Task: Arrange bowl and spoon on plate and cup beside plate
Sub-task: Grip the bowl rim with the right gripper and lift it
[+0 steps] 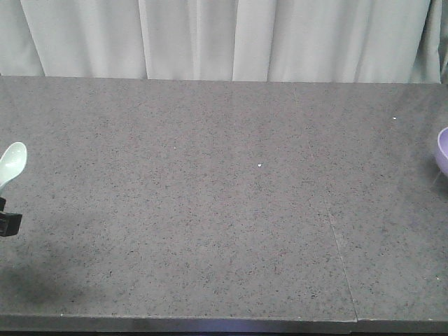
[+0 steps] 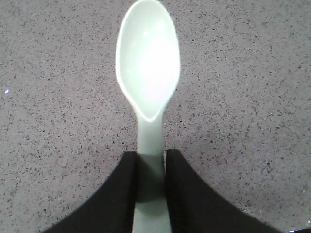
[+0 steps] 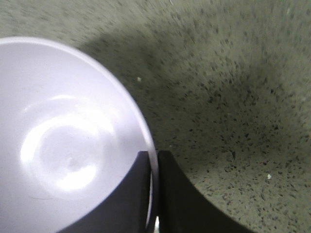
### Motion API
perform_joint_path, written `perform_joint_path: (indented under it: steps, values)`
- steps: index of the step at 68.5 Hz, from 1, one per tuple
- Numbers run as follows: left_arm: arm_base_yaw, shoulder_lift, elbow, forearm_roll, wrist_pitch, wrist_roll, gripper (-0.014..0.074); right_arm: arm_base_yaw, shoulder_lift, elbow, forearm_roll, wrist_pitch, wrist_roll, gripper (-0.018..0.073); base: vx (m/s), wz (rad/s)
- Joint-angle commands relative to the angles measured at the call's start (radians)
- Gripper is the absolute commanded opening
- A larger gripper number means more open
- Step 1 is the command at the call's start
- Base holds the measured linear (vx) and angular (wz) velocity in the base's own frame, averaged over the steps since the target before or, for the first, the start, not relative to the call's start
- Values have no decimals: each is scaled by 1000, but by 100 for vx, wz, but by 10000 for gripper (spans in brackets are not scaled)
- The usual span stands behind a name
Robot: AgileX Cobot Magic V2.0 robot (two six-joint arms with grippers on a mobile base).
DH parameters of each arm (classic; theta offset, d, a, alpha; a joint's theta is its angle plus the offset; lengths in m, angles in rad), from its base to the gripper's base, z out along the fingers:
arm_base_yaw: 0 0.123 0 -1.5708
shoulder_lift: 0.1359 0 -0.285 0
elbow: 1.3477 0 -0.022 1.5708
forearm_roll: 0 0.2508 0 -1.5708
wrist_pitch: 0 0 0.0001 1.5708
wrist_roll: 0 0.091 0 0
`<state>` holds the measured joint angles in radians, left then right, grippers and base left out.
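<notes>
Looking across the front view, the spoon (image 1: 12, 162) pokes in at the left edge above the dark tip of the left gripper (image 1: 8, 221). The bowl (image 1: 442, 150) barely shows at the right edge, with the speckled table (image 1: 224, 210) between them. Plate and cup show in no view, so any placement target must be found first.

In the left wrist view, the jaws are nearly closed on the slim handle at bottom centre, with the scoop pointing to the top. Such a narrow pinch could let the spoon pivot or slide out.

In the right wrist view, the right gripper (image 3: 154, 189) pinches only the bowl's rim at the bottom of the frame, jaws almost together. The bowl could tilt or slip, and both arms heading for one plate might collide.
</notes>
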<state>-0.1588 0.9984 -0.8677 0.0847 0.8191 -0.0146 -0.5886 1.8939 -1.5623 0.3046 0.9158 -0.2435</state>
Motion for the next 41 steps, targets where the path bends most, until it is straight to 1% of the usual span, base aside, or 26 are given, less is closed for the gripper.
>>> perform_joint_path:
  steps: [1,15,41]
  values:
    - [-3,-16,-24,-1,-51,-2,90,27,-115,-30,27,-13,-21,-3,0,0]
    - [-3,-16,-24,-1,-51,-2,90,136,-219,-30,26,44,-28,-3,0,0]
    - [-3,-16,-24,-1,-51,-2,90,424,-456,-20,26,155,-40,-3,0,0]
